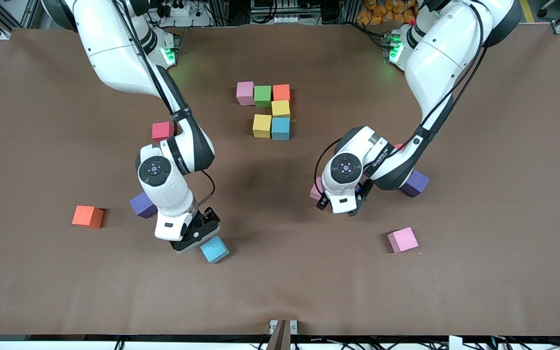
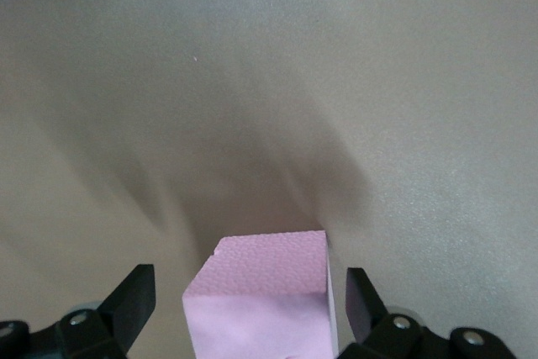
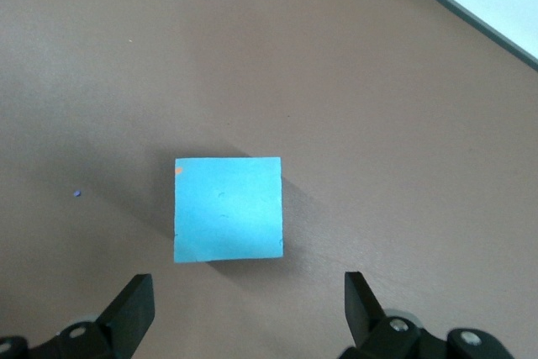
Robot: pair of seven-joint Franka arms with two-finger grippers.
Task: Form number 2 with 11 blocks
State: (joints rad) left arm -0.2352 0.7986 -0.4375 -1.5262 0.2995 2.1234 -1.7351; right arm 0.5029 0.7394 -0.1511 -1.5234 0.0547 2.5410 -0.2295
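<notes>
Six blocks touch in a partial number 2 [image 1: 271,111]: pink [image 1: 245,93], green [image 1: 262,96] and orange [image 1: 281,92] in a row, then yellow [image 1: 280,109], yellow [image 1: 262,125] and light blue [image 1: 280,128]. My right gripper [image 1: 197,236] [image 3: 248,279] is open, well above the table, right beside a loose light blue block [image 1: 214,249] [image 3: 227,209] that lies just outside its fingers. My left gripper [image 1: 343,206] [image 2: 248,273] is open around a pink block [image 1: 316,189] [image 2: 265,292], with a gap on each side.
Loose cubes lie about: an orange one [image 1: 87,216] and a purple one [image 1: 142,204] toward the right arm's end, a red one [image 1: 162,131] by the right arm, a pink one [image 1: 402,239] and a purple one [image 1: 415,183] near the left arm.
</notes>
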